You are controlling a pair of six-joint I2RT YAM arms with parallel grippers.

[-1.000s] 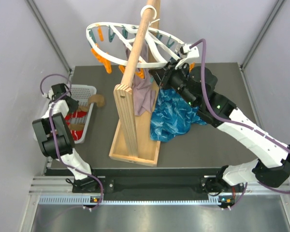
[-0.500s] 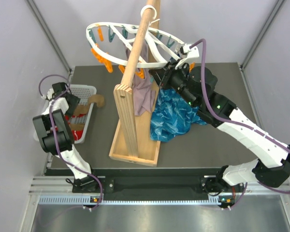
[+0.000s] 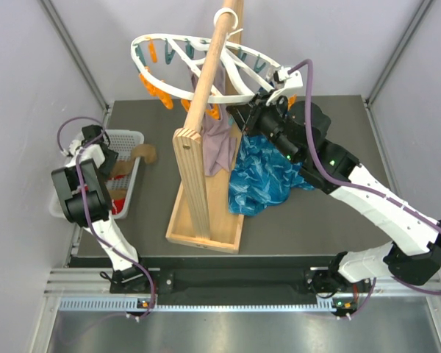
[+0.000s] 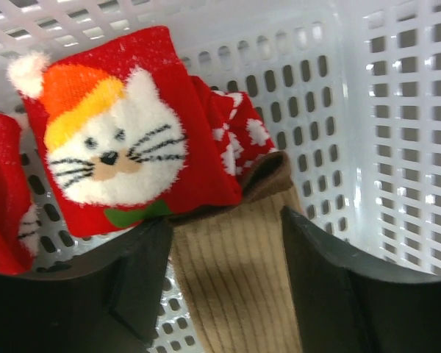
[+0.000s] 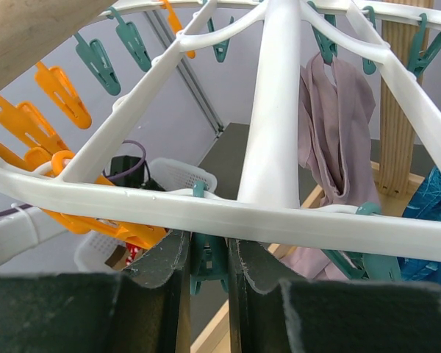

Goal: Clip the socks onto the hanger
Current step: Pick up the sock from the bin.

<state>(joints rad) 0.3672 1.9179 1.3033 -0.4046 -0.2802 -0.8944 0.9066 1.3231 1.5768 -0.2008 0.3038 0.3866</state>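
In the left wrist view, a tan-brown ribbed sock (image 4: 231,279) lies in the white mesh basket (image 4: 404,147), partly under a red sock with a white cat face (image 4: 110,140). My left gripper (image 4: 224,224) is open, one finger on each side of the tan sock. From above, that sock (image 3: 143,153) trails over the basket's edge onto the table. The white hanger (image 3: 206,66) hangs from the wooden pole with a mauve cloth (image 3: 220,147) clipped on. My right gripper (image 5: 209,246) is shut on a teal peg (image 5: 208,261) under the hanger's ring (image 5: 272,110).
The wooden pole stand (image 3: 202,184) rises from its tray base mid-table. A crumpled blue cloth (image 3: 268,173) lies to its right under the right arm. Orange pegs (image 3: 154,88) and teal pegs dangle round the ring. The basket (image 3: 125,136) sits at the table's left edge.
My left gripper's jaws have opened over the basket, and that arm has shifted slightly left. The right arm and the hanger have not moved.
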